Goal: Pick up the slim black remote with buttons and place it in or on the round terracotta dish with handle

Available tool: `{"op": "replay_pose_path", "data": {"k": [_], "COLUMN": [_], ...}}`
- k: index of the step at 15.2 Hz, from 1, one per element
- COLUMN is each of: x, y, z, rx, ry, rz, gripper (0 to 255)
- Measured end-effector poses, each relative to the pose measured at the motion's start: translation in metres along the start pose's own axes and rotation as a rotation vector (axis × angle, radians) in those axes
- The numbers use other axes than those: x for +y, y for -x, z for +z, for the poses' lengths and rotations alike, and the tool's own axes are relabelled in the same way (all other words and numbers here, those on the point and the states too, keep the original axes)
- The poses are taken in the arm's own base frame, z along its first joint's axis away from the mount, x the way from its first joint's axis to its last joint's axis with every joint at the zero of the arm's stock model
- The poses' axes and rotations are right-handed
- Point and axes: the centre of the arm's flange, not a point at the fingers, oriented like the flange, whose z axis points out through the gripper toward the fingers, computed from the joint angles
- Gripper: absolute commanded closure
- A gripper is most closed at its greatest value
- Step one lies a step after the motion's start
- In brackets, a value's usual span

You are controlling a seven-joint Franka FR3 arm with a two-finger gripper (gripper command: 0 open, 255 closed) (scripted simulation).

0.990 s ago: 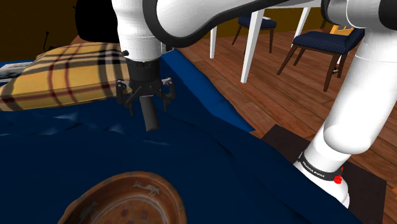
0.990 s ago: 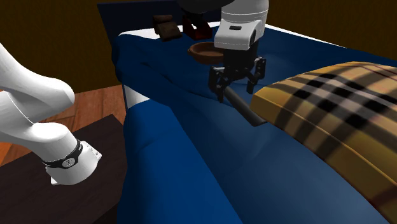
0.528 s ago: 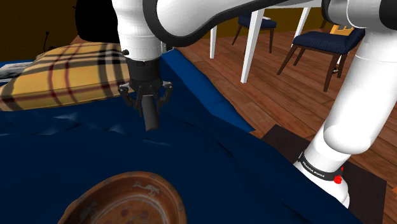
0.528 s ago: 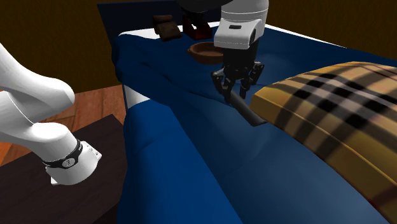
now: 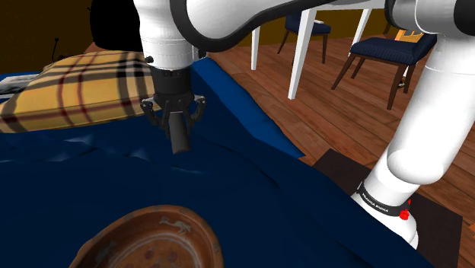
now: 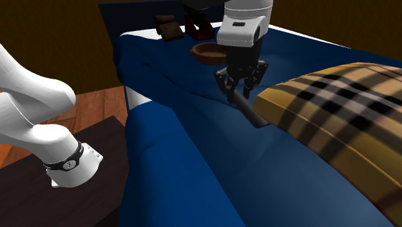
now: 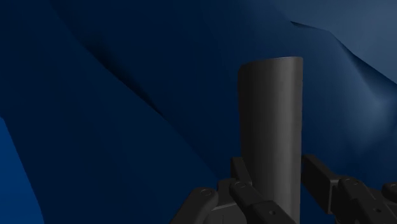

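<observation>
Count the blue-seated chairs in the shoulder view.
2: a far chair behind the white table leg, a nearer chair at the view's upper right. The arm may hide others.

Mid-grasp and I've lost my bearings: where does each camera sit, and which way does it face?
Shoulder view: beside the stand, facing across the blue bedcover; shows the white arm and the tool shut on the remote.
Second exterior view: from the pillow end, facing toward the dish; arm at its left, tool mid-frame.
Wrist view: on the hand, looking along the remote at the bedcover; fingers clasp it.
Both exterior views share tool, remote, dish and plaid pillow.
</observation>
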Motion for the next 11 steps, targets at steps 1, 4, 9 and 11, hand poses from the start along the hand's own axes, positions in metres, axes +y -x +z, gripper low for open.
{"op": "replay_pose_path", "data": {"k": [1, 4, 9, 11], "x": [-0.001, -0.003, -0.004, -0.005], "y": [0.000, 0.001, 0.001, 0.000], "z": [-0.004, -0.020, -0.044, -0.055], "rx": [0.000, 0.000, -0.001, -0.001], "ry": [0.000, 0.000, 0.000, 0.000], "rz": [0.000, 0.000, 0.000, -0.001], "gripper": [255, 255, 255, 255]}}
